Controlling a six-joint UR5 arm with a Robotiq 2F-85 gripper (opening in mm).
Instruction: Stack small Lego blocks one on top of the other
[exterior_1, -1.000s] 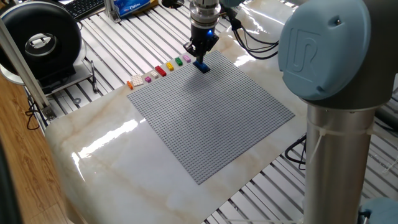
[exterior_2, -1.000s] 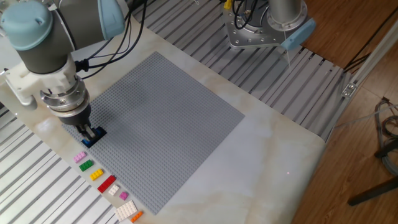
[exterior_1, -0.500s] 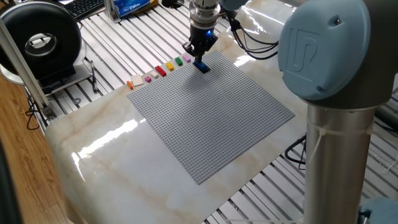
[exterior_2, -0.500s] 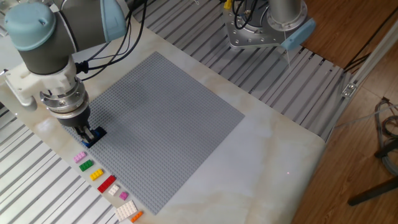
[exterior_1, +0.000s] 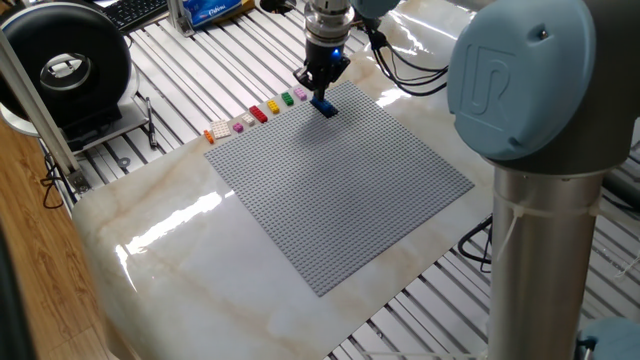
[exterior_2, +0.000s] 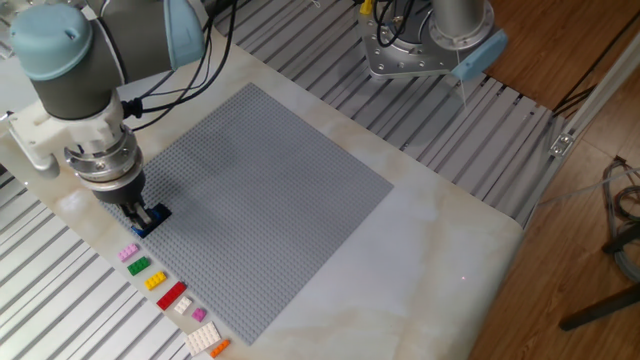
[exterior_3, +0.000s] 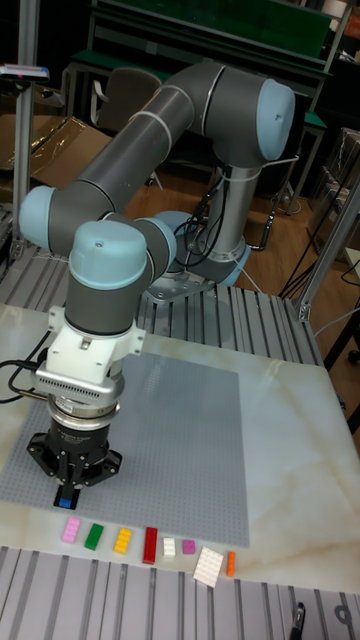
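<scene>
My gripper (exterior_1: 320, 95) (exterior_2: 143, 215) (exterior_3: 68, 492) points straight down at the far corner of the grey baseplate (exterior_1: 340, 180). Its fingers are shut on a small blue brick (exterior_1: 323, 105) (exterior_2: 142, 225) (exterior_3: 67, 498) that rests low on the plate. Whether a dark navy brick lies under it I cannot tell. Just off the plate's edge lies a row of loose bricks: pink (exterior_3: 71, 531), green (exterior_3: 94, 536), yellow (exterior_3: 123, 540), red (exterior_3: 151, 545) and orange (exterior_3: 231, 563).
A small white brick (exterior_3: 169, 547), another pink one (exterior_3: 189, 547) and a larger white brick (exterior_3: 209, 566) also lie in the row. The marble top sits on slatted aluminium rails. A black spool (exterior_1: 65, 65) stands at the left, and cables run behind the arm.
The gripper and wrist have shifted very slightly, by a few pixels in one fixed view. The blue brick and the row of bricks stay where they were.
</scene>
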